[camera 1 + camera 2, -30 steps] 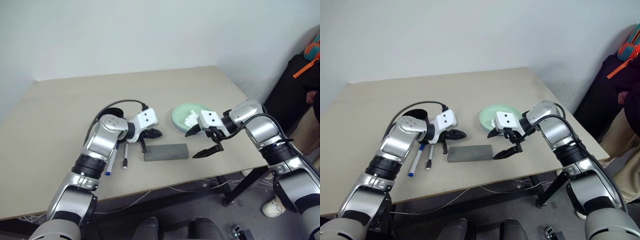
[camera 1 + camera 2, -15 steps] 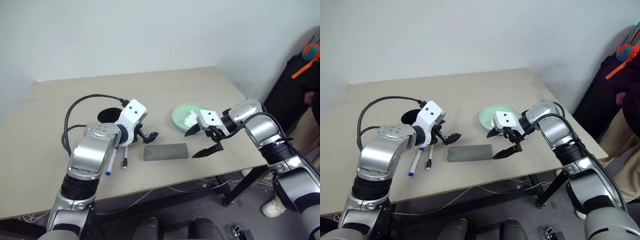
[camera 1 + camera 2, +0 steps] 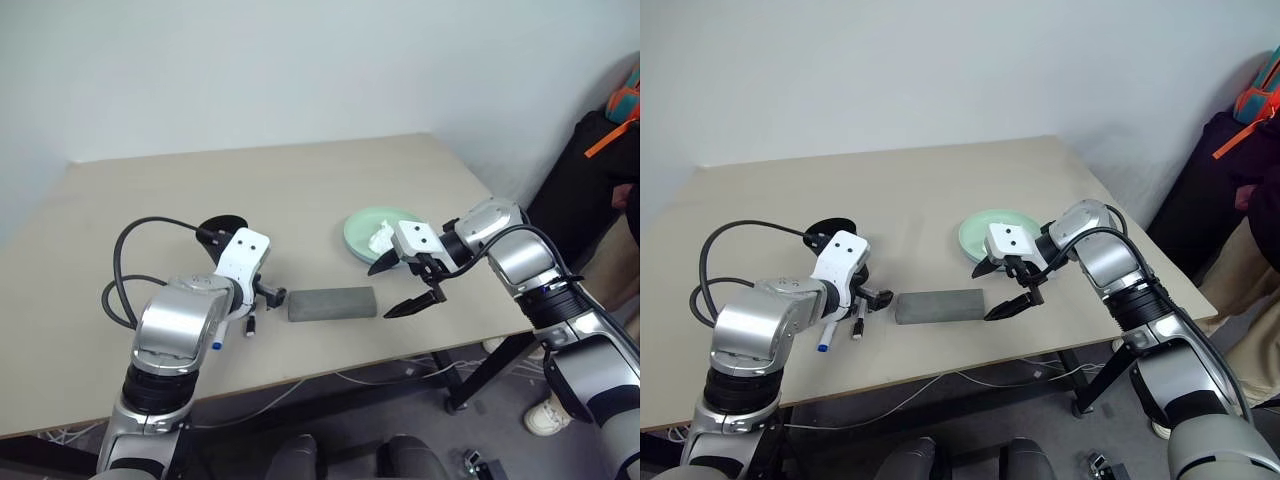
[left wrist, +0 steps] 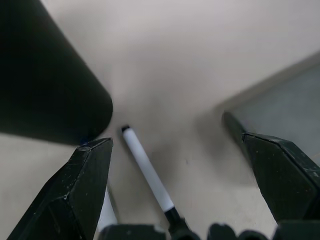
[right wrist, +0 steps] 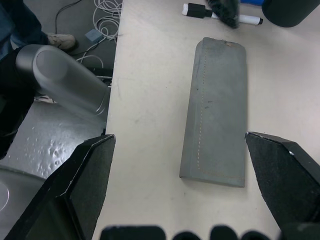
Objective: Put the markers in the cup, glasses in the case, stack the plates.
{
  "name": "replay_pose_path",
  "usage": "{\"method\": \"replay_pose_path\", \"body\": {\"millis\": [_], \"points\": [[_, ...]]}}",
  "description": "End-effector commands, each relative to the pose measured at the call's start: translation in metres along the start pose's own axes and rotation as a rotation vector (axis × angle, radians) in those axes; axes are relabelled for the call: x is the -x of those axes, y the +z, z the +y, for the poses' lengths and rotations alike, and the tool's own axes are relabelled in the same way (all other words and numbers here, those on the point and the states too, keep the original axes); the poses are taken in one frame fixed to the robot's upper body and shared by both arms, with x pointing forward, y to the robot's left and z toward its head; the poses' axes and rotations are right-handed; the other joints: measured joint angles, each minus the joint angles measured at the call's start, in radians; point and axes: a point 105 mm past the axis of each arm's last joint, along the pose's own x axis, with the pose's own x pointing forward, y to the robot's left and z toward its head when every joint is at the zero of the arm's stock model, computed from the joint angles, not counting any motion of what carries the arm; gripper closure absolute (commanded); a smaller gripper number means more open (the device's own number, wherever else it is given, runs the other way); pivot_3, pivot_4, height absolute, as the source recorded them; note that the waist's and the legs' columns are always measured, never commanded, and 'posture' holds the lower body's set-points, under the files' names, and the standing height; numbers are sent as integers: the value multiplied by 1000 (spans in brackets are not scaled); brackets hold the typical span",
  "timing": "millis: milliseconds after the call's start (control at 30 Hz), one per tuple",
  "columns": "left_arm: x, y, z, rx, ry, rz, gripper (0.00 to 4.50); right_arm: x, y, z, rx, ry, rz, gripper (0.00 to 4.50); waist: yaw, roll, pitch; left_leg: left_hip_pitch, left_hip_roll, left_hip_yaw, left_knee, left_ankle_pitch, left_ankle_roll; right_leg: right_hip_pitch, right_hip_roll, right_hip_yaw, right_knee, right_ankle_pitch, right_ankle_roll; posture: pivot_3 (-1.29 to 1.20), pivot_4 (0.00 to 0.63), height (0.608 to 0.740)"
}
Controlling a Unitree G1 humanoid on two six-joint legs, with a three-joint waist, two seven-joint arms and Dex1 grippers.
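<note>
Where the left arm bends over the table (image 3: 120, 190), its bulk hides most of the markers: the black-capped marker (image 4: 148, 176) lies between the wide-apart, empty fingers of the left gripper (image 4: 186, 190), and just a blue tip of the longer marker (image 3: 821, 347) peeks out. The cup (image 3: 222, 226) sits half-hidden behind that wrist. The right gripper (image 5: 182, 185), spread wide and empty, hangs beside the closed case (image 3: 331, 303). On the pale green plate (image 3: 360, 231), partly covered, lies a tissue (image 3: 380, 237).
</note>
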Motion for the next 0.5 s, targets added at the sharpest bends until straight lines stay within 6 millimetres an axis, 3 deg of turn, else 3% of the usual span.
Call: {"method": "replay_pose_path", "body": {"millis": [33, 500], "points": [[0, -4, 2, 23, 19, 6, 15, 5, 9, -2, 41, -6, -3, 0, 0, 0, 0, 0, 0, 0, 0, 0, 0, 0, 0, 0, 0, 0, 0, 0, 0, 740], [-7, -30, 1, 140, 42, 57, 15, 5, 8, -3, 43, -9, 1, 0, 2, 0, 0, 0, -1, 0, -3, 0, 0, -1, -2, 0, 0, 0, -2, 0, 0, 740]]}}
